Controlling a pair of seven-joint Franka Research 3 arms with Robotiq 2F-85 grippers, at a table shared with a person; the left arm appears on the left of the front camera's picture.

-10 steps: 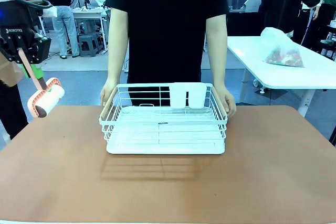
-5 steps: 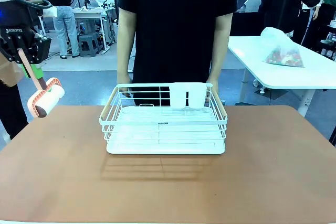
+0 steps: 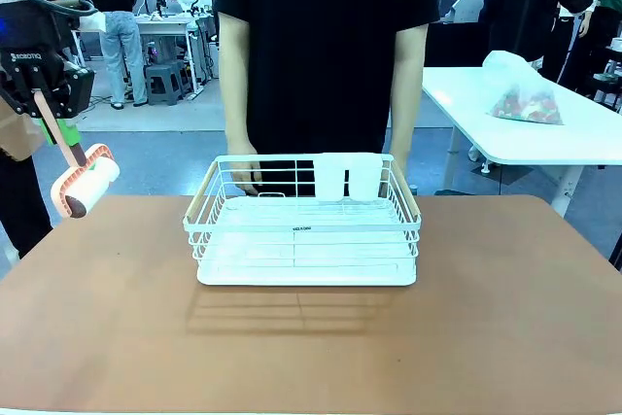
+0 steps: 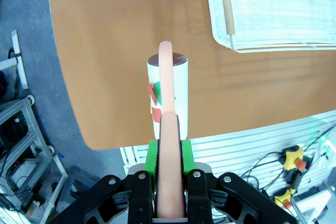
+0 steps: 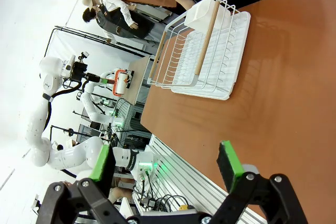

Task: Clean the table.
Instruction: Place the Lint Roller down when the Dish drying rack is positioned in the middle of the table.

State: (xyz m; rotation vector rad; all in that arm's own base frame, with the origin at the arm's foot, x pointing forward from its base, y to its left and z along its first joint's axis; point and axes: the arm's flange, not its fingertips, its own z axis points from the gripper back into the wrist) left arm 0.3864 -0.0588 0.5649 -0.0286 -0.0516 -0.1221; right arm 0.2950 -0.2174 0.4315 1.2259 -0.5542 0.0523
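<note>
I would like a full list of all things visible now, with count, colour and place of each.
Large reddish-brown leather-like table: one, near foreground.
White wire dish rack with wooden handles: one, on the large table, far middle.
Lint roller with pink handle and white roll: one, in the air over the table's left corner.
Smaller white table: one, far right.
Clear plastic bag: one, on the white table.
Person's hands: behind the rack.
Left gripper: black, green pads, shut on the roller's handle.
Right gripper: open, above the table's near edge.

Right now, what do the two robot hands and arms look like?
Left hand: black linkage body with screw heads, bright green pads. In the front view its black block carries small white lettering, under a white arm with a black cable loop. Right hand: same black links, green pads.
</note>
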